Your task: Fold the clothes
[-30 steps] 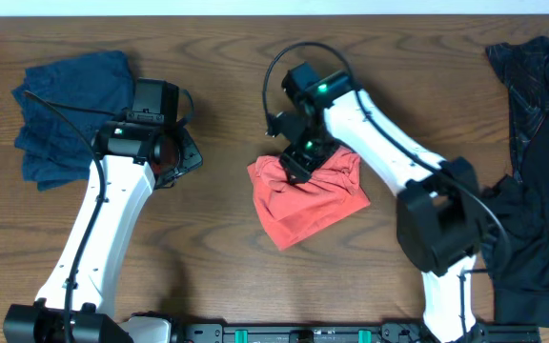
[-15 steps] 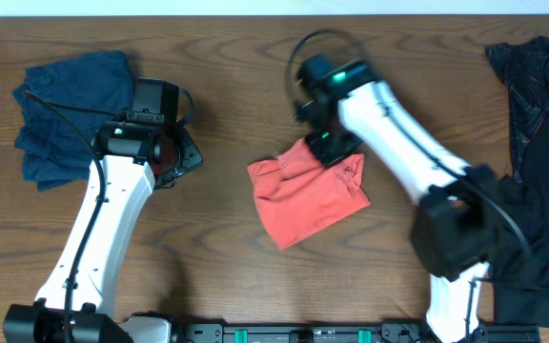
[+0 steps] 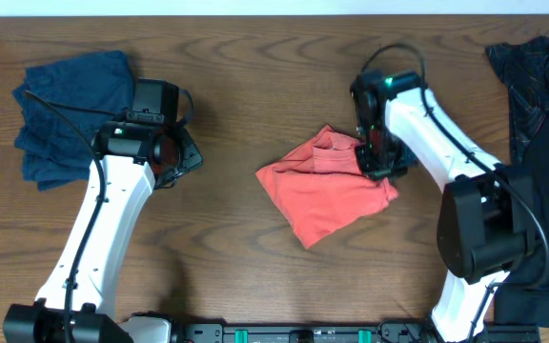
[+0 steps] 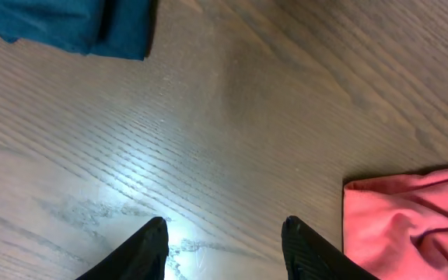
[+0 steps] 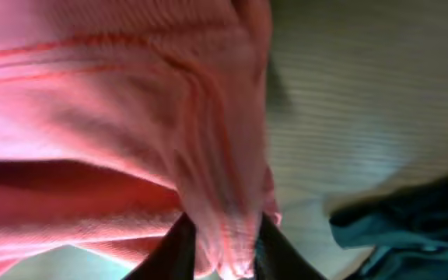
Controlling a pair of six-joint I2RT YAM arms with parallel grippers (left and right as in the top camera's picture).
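Observation:
The coral-red shirt (image 3: 324, 191) lies bunched in the middle of the table. My right gripper (image 3: 377, 164) is shut on its right edge, and the pinched fabric fills the right wrist view (image 5: 131, 117) between the fingers (image 5: 224, 245). My left gripper (image 3: 174, 157) is open and empty above bare wood left of the shirt; its fingers (image 4: 224, 245) show in the left wrist view, with the shirt's corner (image 4: 411, 222) at lower right. A navy-blue garment (image 3: 65, 114) lies at the far left, and it also shows in the left wrist view (image 4: 68, 23). Black clothes (image 3: 537, 181) lie at the right edge.
The wooden table (image 3: 227, 257) spans the view. The black clothes hang over the right side beside my right arm's base. A dark fabric edge (image 5: 411, 233) shows at the lower right of the right wrist view.
My right gripper has moved right, dragging the red shirt's edge with it; the shirt has shifted right and spread out. The left arm has not moved.

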